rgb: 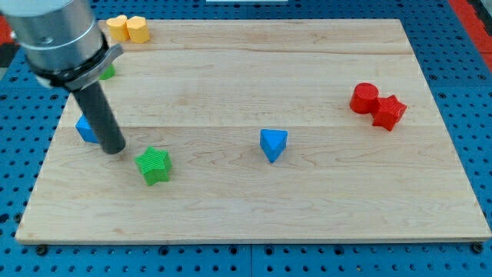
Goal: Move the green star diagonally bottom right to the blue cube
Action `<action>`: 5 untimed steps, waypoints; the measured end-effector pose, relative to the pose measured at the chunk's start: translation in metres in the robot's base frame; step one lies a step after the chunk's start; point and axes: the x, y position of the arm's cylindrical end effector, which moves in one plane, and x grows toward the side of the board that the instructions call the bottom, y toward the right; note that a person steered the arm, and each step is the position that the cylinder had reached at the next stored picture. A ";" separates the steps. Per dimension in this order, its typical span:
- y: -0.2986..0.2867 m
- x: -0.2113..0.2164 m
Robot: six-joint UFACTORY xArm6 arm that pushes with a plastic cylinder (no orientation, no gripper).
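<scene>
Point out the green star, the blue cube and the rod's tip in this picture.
green star [154, 165], camera view, on its top face.
blue cube [85, 129], camera view, on its visible left part.
my tip [114, 148], camera view, at the rod's very end.

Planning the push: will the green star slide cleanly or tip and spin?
The green star looks squat and flat-bottomed, so it will probably slide, not tip. Its notched sides may make it spin under an off-centre push. My tip sits just to its upper left.
</scene>
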 end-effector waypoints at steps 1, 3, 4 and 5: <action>-0.022 -0.006; -0.023 -0.025; -0.019 0.060; 0.056 0.064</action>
